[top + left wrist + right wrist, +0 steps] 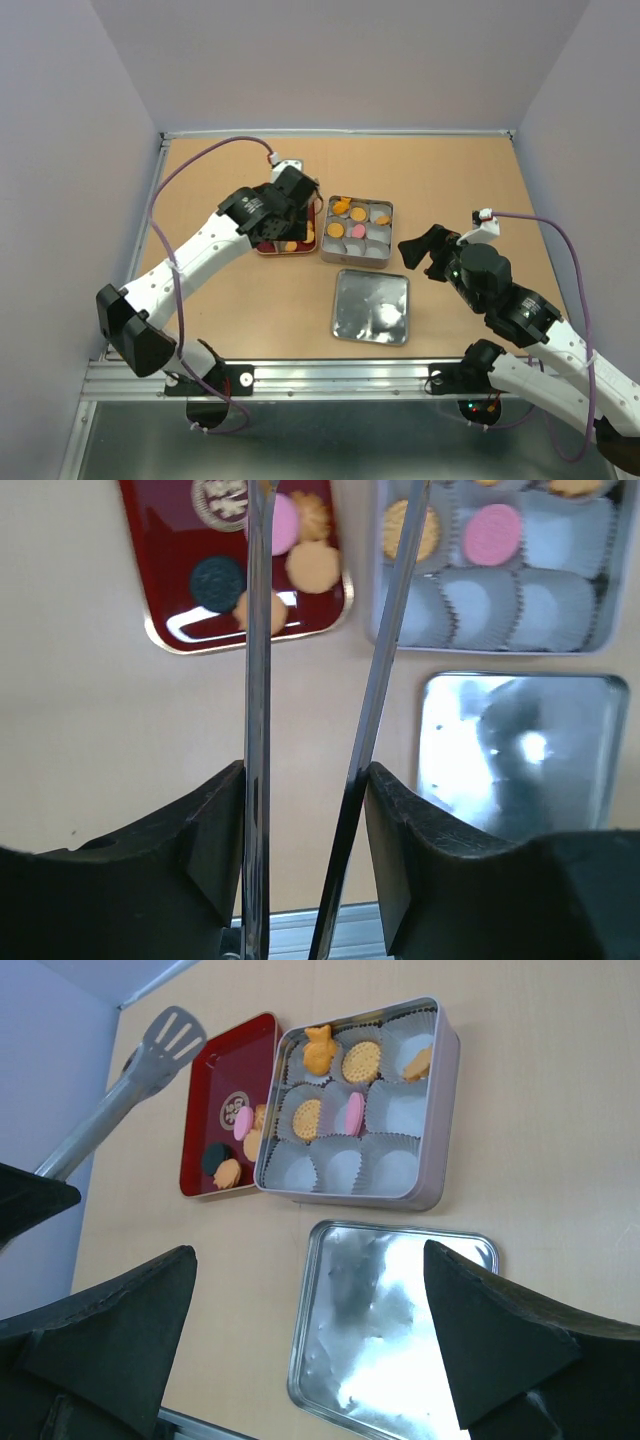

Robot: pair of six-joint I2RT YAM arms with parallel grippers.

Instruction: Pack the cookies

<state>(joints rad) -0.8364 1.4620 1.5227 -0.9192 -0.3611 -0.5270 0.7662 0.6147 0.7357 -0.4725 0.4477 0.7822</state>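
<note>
**Slick tongs over a crowded tray: where the packing could slip**

From above, we see the left claw (pixel 288 203) over the red tray (pixel 266 249), where loose cookies (pixel 291 245) lie. Others already sit in the tin (pixel 356 259) just beside it. The right claw (pixel 420 250) hangs wide and holds nothing, near the tin's right side. The lid (pixel 370 305) lies on the table (pixel 280 310) in front.

In the left wrist view, we find that claw clamped on a pair of metal tongs (pixel 258 680), with the blades parted above the tray's cookies. Those biscuits touch and overlap, so we judge the tongs may pinch two at once or flick one onto the table. The thin, smooth blades could also twist in the grip.

In the right wrist view, several paper cups (pixel 340 1165) stand empty. A cookie released too high could bounce out or land in a filled cup. The idle claw, swinging in, could nudge the tin.
</note>
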